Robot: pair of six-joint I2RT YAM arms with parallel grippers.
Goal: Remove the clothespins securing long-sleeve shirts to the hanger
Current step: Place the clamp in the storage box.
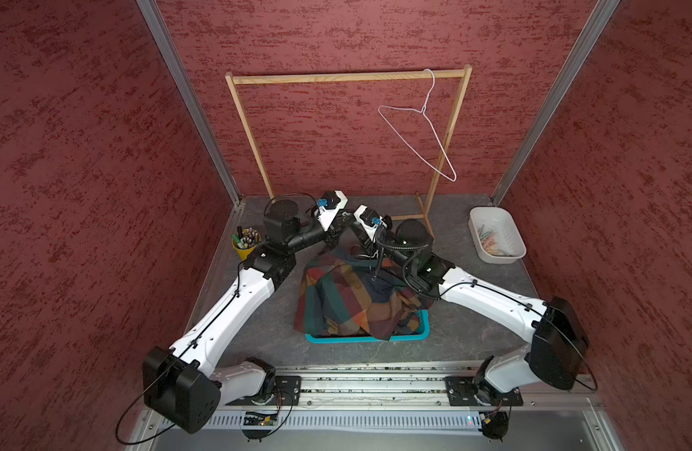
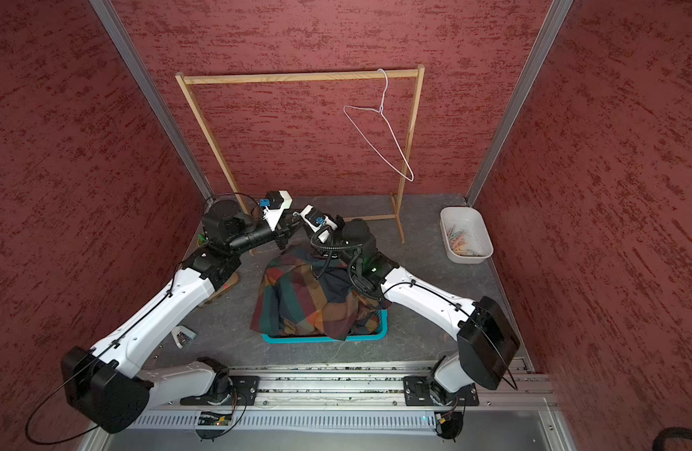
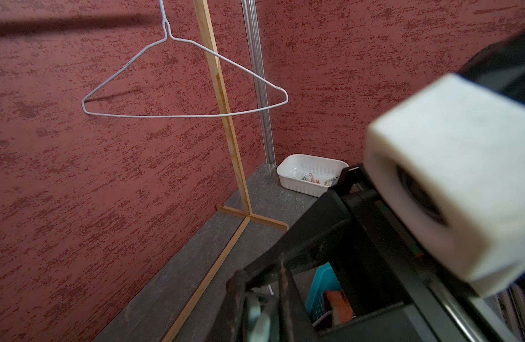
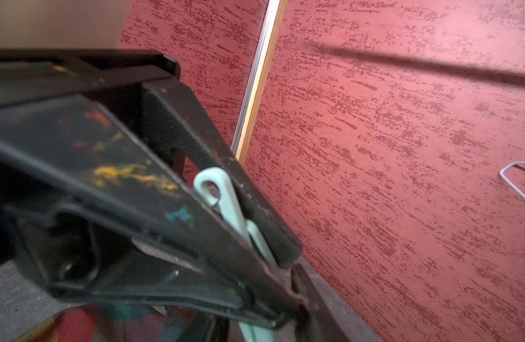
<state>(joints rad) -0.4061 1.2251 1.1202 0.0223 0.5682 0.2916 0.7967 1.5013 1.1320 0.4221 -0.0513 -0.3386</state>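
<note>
Progress looks well on to me, though not finished. Nearest me on the grey bench (image 1: 473, 320) sits one teal plastic basket (image 1: 368, 339). The plaid long-sleeve shirts (image 1: 348, 296), in dark green, navy, maroon and orange, lie heaped in and over it. I cannot separate the heap into garments, so I give no count of them. They are off the rack and I see no peg on the cloth, but folds and my two arms hide much of it.

Just beyond, my two pincers meet tip to tip above the heap's far edge. The right pincer (image 4: 280, 266) is still closing on one pale mint plastic clothespin with a hooked end (image 4: 225, 195), which lies lengthwise between its fingers. The left pincer (image 1: 343, 225) is right at the same spot; it is clamped on the same peg. I judge this peg has yet to be dropped off.

Further off to the right, one white plastic tub (image 1: 500, 257) holds a small pile of pale pink and mint clothespins (image 1: 492, 240), too tangled to count. On the left stands one yellow cup of pens (image 1: 245, 250). At the back, one wooden rack (image 1: 336, 77) carries one white wire hanger (image 3: 181, 116), which is bare.
</note>
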